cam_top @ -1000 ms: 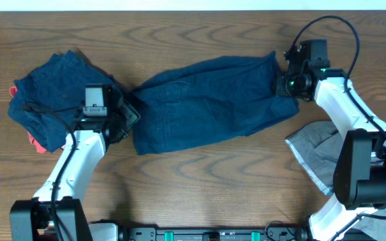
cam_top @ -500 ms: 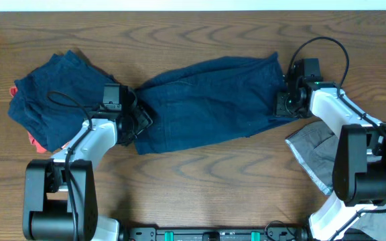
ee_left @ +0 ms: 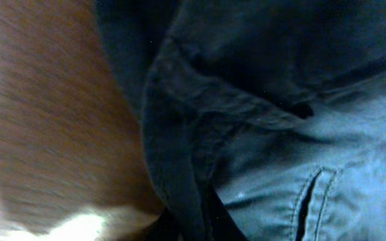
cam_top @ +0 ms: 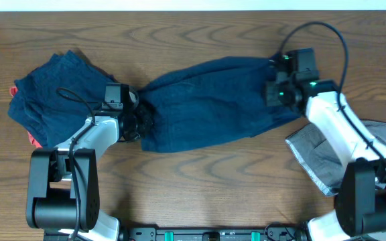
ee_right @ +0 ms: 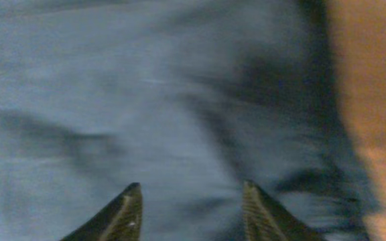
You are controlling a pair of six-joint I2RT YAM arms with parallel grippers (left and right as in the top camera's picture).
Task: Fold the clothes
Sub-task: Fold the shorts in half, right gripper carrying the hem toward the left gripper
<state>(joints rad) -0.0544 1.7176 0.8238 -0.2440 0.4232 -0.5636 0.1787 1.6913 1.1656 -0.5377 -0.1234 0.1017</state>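
Observation:
The navy shorts [cam_top: 213, 100] lie stretched across the middle of the table. My left gripper [cam_top: 139, 118] is at their left edge and is shut on a fold of the fabric. In the left wrist view that pinched hem [ee_left: 173, 167] runs down into the dark jaws of the left gripper [ee_left: 194, 224]. My right gripper [cam_top: 278, 88] hovers over the right end of the shorts. Its two fingertips [ee_right: 129, 204] stand apart above the blue cloth [ee_right: 146, 87], and the right gripper [ee_right: 191, 195] holds nothing.
A heap of navy clothes [cam_top: 49, 100] sits at the far left, with a red-orange piece [cam_top: 36, 140] poking out beneath it. A grey garment [cam_top: 320, 157] lies at the right, partly under the right arm. Bare wooden table [cam_top: 200, 187] lies in front.
My left gripper slid right to the shorts' left edge and closed on it. The right gripper moved left and up, over the shorts' right end.

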